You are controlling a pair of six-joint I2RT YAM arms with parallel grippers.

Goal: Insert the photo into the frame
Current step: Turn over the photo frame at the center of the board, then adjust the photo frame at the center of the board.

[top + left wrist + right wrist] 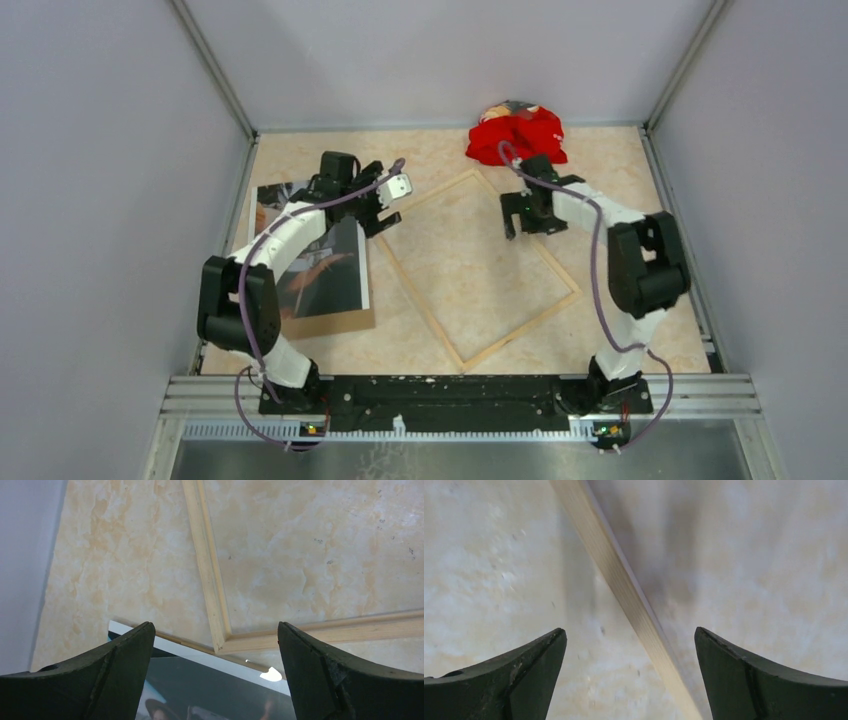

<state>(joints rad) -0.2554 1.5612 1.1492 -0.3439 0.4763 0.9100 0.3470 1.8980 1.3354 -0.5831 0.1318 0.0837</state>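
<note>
The frame (421,305) lies flat in the middle of the table, light wood side up and turned like a diamond. The photo (322,268), picture side up, rests on a brown backing board (335,323) to the frame's left. My left gripper (380,222) is open and empty, hovering over the frame's left corner (220,642) and the photo's near edge (215,685). My right gripper (527,228) is open and empty, just above the frame's upper-right rail (624,590), which runs between its fingers.
A red cloth (517,132) is bunched at the back wall, behind the right arm. Grey walls close in the left, right and back sides. A thin strip of the backing board (185,644) shows along the photo's edge.
</note>
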